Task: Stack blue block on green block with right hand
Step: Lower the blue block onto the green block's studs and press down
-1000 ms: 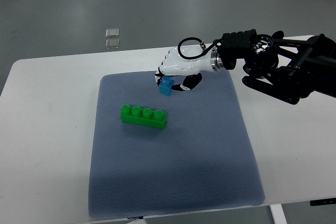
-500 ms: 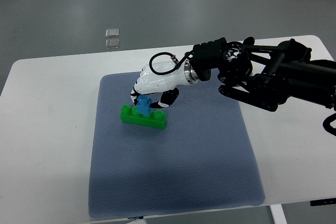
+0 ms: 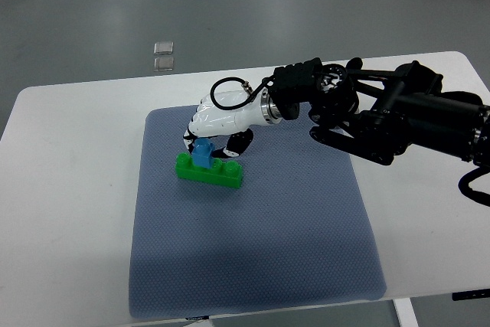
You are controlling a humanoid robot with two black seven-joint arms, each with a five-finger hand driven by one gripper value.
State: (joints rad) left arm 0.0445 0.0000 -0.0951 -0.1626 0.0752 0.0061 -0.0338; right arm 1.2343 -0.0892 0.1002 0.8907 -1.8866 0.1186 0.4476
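A long green block (image 3: 222, 173) with studs lies on the blue-grey mat (image 3: 253, 258), left of its middle. A small blue block (image 3: 202, 152) sits on top of the green block's left part. My right hand (image 3: 212, 140), white with black joints, reaches in from the right and its fingers are closed around the blue block from above and behind. The fingertips are partly hidden behind the blue block. The left arm does not show.
The mat lies on a white table (image 3: 69, 189). My black right forearm (image 3: 398, 116) spans the table's right half above the mat's top right corner. Two small clear squares (image 3: 163, 55) lie on the grey floor beyond the table.
My right hand has carried the blue block down and left from the mat's top edge onto the green block, and has shifted slightly left in the last half second.
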